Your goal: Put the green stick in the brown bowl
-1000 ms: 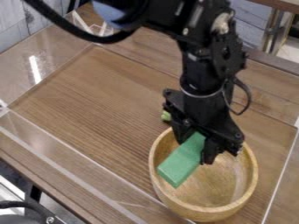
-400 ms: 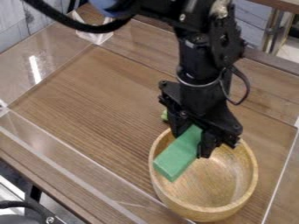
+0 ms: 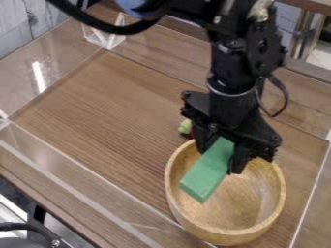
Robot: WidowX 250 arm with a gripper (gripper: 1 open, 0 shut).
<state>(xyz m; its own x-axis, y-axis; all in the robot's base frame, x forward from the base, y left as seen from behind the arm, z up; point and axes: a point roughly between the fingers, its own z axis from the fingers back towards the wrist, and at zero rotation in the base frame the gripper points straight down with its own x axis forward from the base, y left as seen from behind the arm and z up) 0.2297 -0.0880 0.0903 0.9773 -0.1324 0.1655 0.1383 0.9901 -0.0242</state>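
Observation:
The green stick is a flat light-green block, tilted, its lower end hanging over the left inside of the brown bowl. My black gripper points straight down and is shut on the stick's upper end, just above the bowl's back rim. The bowl is a wide light-brown wooden one with a thick rim, near the table's front right. I cannot tell whether the stick's lower end touches the bowl.
A small green-leaved toy peeks out behind the gripper, left of it. The bowl rests on a wooden tabletop ringed by a low clear wall. The black arm rises up and to the left.
The gripper with the stick has shifted slightly right and up over the bowl; the stick stays gripped and tilted.

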